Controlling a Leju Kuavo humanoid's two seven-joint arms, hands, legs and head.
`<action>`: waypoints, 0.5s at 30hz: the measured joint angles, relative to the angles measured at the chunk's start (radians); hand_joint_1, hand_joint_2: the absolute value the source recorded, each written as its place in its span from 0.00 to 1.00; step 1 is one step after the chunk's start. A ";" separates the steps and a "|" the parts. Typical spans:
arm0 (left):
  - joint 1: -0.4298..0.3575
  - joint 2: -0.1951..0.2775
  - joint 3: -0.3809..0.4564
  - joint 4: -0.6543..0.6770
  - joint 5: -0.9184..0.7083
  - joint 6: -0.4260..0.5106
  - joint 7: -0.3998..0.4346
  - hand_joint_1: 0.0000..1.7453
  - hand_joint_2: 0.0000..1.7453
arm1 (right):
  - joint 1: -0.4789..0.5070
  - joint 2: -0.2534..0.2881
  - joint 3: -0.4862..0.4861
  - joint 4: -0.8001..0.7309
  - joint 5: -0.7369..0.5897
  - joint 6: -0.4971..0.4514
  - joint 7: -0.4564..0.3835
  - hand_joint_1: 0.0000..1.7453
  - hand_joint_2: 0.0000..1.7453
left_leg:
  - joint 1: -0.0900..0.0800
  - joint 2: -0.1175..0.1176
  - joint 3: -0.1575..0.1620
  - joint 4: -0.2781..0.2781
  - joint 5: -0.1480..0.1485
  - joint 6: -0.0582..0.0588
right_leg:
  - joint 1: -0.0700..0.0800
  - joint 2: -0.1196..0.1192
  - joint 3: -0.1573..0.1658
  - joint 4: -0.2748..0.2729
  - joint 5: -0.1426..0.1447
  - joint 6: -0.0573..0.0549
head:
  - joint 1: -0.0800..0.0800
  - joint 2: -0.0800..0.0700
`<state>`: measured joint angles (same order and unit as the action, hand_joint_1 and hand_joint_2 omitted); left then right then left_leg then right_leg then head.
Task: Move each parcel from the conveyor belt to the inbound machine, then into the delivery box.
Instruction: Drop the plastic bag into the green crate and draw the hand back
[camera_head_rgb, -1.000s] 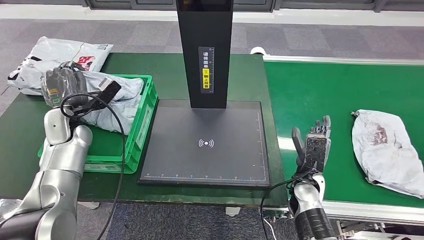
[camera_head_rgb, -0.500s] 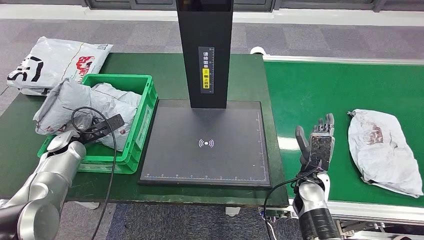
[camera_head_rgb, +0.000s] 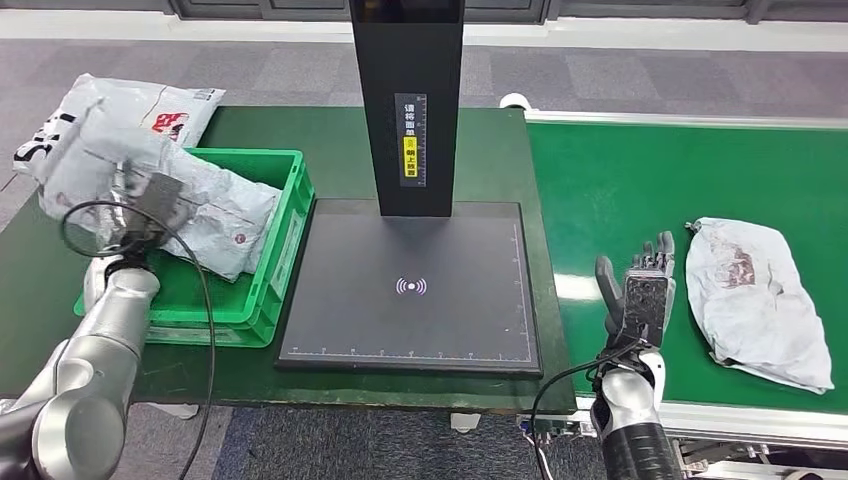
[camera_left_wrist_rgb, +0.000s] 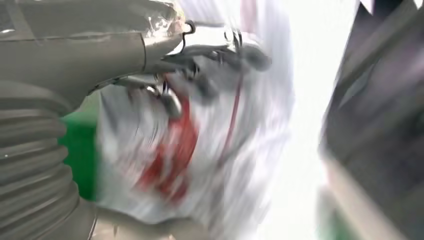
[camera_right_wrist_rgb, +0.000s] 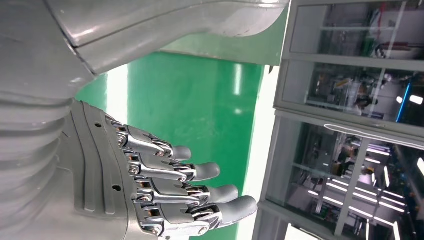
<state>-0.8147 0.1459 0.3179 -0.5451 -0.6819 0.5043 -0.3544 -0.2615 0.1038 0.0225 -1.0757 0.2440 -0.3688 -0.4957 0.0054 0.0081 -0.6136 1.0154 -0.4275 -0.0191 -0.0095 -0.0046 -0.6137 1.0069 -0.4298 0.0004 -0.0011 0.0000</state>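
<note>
Left hand (camera_head_rgb: 150, 205) lowers over the green delivery box (camera_head_rgb: 268, 290) at the tabletop's (camera_head_rgb: 330, 135) left side, pressed against a crumpled grey parcel (camera_head_rgb: 215, 215) that lies partly in the box and leans over its far rim; whether the fingers grip the bag cannot be told from the head view. Behind it a white printed parcel (camera_head_rgb: 150, 105) rests on the tabletop's far corner. Centre frame, the inbound machine (camera_head_rgb: 412, 290) shows its dark scanning plate and black upright post. Over the green conveyor belt (camera_head_rgb: 640, 180), the right hand (camera_head_rgb: 640, 295) stands upright with fingers apart, holding nothing, just beside a white crumpled parcel (camera_head_rgb: 760, 295) lying on the belt. Seen from the left wrist, heavily blurred, the left hand (camera_left_wrist_rgb: 165, 65) sits against a white bag with red print (camera_left_wrist_rgb: 190, 150); its grasp cannot be made out. Seen from the right wrist, the right hand (camera_right_wrist_rgb: 165, 195) has its fingers (camera_right_wrist_rgb: 200, 172) extended and slightly fanned, empty, above the green belt (camera_right_wrist_rgb: 190, 95), with glass-fronted partitions (camera_right_wrist_rgb: 350, 125) beyond.
</note>
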 joint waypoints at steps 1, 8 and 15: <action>0.001 -0.005 0.007 -0.026 0.066 0.032 -0.038 0.00 1.00 | 0.000 0.000 0.000 0.000 -0.001 -0.003 -0.001 0.00 1.00 | 0.000 0.000 0.000 0.000 0.000 0.000 | 0.000 0.000 0.000 0.000 0.000 0.000 | 0.000 0.000; 0.031 -0.046 0.007 -0.171 0.255 0.158 -0.170 0.00 1.00 | -0.001 0.001 0.000 0.000 -0.004 -0.020 -0.010 0.00 1.00 | 0.000 -0.002 -0.001 0.000 0.000 0.000 | 0.000 -0.001 0.000 0.000 0.000 0.000 | 0.000 0.000; 0.034 -0.100 -0.030 -0.218 0.215 0.165 -0.173 0.00 1.00 | -0.003 0.003 0.000 0.003 0.000 -0.046 -0.017 0.00 1.00 | -0.001 -0.002 -0.001 0.000 0.000 0.000 | -0.001 -0.002 0.000 0.000 0.000 0.000 | 0.000 0.000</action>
<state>-0.7808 0.0458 0.2881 -0.7635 -0.4673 0.6695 -0.5278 -0.2650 0.1063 0.0225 -1.0731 0.2435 -0.4144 -0.5129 0.0048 0.0060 -0.6142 1.0157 -0.4275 -0.0188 -0.0101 -0.0066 -0.6136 1.0068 -0.4299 0.0007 -0.0011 0.0000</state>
